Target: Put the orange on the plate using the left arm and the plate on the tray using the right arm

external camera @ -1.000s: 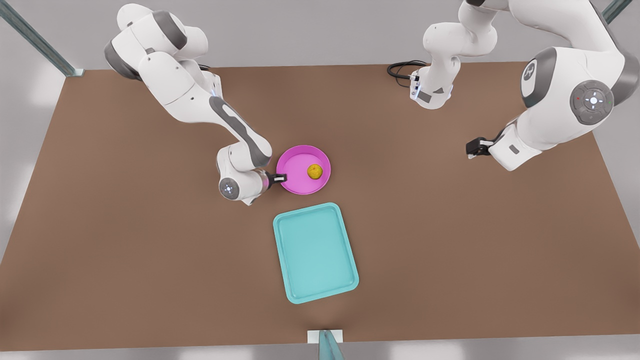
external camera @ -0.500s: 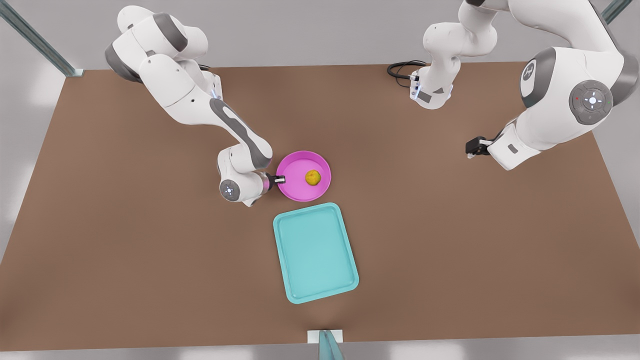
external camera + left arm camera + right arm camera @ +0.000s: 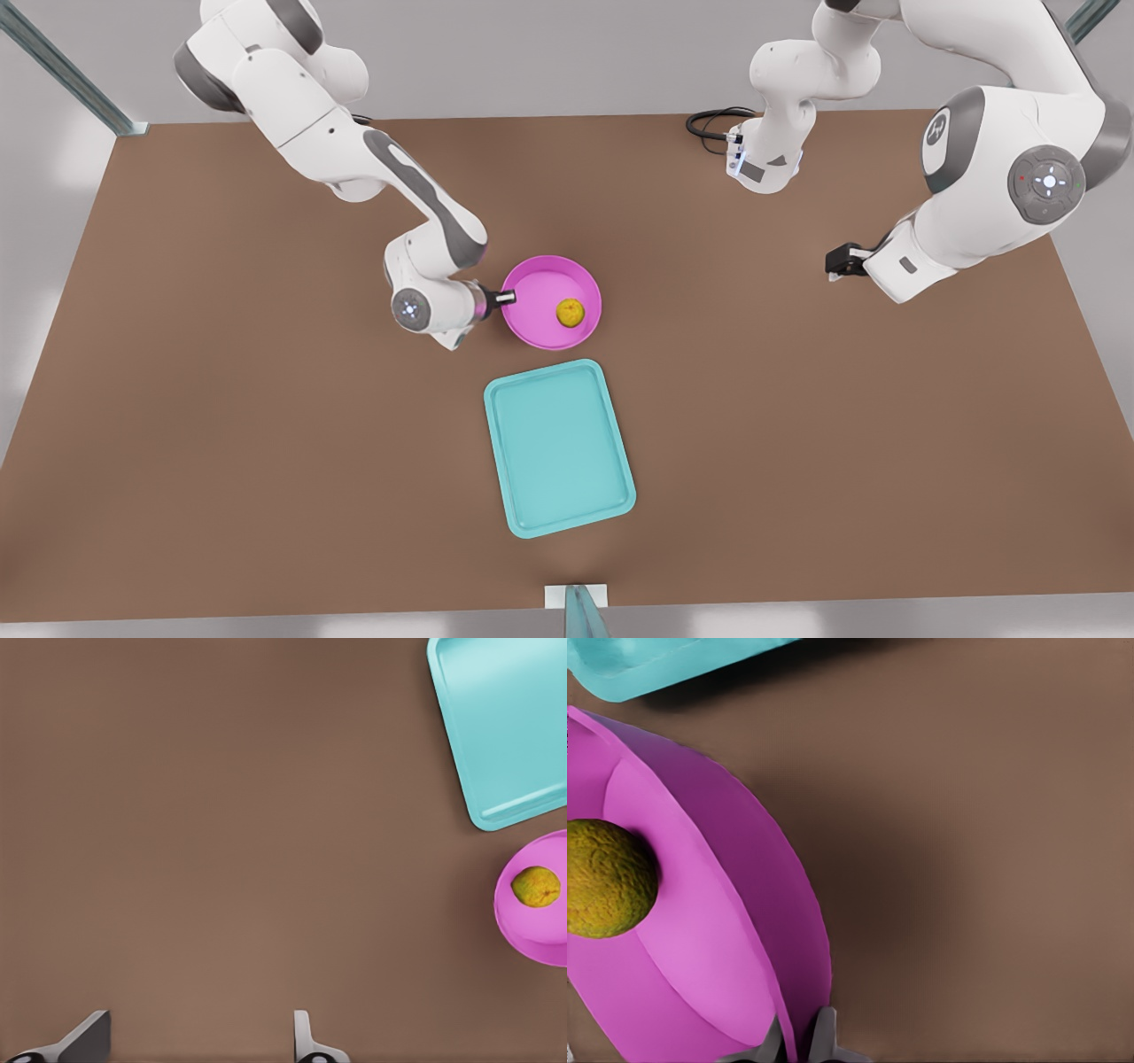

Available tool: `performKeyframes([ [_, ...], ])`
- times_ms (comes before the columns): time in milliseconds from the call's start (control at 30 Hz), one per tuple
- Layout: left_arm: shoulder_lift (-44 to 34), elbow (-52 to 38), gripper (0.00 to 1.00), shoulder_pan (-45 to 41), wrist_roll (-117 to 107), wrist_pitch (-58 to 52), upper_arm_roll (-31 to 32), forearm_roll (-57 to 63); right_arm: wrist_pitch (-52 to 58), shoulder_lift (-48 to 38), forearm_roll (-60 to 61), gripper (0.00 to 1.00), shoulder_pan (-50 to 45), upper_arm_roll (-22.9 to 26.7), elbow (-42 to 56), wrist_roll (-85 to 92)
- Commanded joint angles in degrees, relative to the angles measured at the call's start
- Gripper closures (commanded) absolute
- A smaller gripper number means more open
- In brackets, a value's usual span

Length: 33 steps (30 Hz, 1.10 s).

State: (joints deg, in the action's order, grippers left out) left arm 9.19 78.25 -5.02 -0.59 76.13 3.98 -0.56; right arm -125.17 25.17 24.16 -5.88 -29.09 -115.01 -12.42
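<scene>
Brown surface (image 3: 221,399) I watch remotely, teal tray (image 3: 559,447) near its front edge, pink plate (image 3: 542,306) beside it, rim clamped in my right gripper (image 3: 505,299), left gripper (image 3: 840,261) waiting well apart, fingers spread, orange (image 3: 570,312) on the plate.

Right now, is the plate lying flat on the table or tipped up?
Tipped up. The right gripper pinches the plate by its rim, its wall slants above the table, and the orange sits inside.
</scene>
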Motion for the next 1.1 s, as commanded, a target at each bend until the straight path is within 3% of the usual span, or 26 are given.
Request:
performKeyframes([
  [0, -0.05, -0.03, 0.00, 0.01, 0.51, -0.11, 0.06, 0.03, 2.04, -0.47, -0.08, 0.79, 0.70, -0.18, 1.18, -1.38],
  [133, -0.05, -0.03, 0.00, 0.01, 0.59, -0.20, -0.02, -0.05, 1.16, 1.11, 3.97, 0.79, 1.58, 1.32, 8.21, -1.38],
  [500, -0.05, -0.03, 0.00, 0.01, 0.59, -0.11, 0.06, -0.05, -9.65, 20.27, 3.00, 0.79, 1.05, 4.83, 27.90, -0.85],
  [800, -0.05, -0.03, 0.00, 0.10, 0.68, -0.20, -0.02, -0.05, -10.44, 24.23, 3.09, 0.79, 0.08, 5.62, 31.77, -0.94],
  [833, -0.05, -0.03, 0.00, 0.10, 0.68, -0.20, -0.11, -0.05, -11.14, 24.40, 3.27, 0.30, 0.08, 5.62, 31.77, -1.03],
  [867, -0.05, -0.03, 0.00, 0.10, 0.68, -0.11, -0.11, -0.05, -11.93, 24.58, 3.53, 0.00, 0.00, 5.62, 31.77, -1.11],
  [1000, -0.13, -0.03, 0.00, 0.10, 0.60, -0.37, -0.20, -0.05, -11.85, 23.70, 3.71, 0.00, -0.36, 5.54, 31.86, -1.73],
  [1067, -0.05, -0.11, 0.00, 0.10, 0.68, -0.02, -0.11, -0.05, -7.20, 17.73, 3.27, 0.00, -0.09, 6.41, 30.37, -1.64],
])
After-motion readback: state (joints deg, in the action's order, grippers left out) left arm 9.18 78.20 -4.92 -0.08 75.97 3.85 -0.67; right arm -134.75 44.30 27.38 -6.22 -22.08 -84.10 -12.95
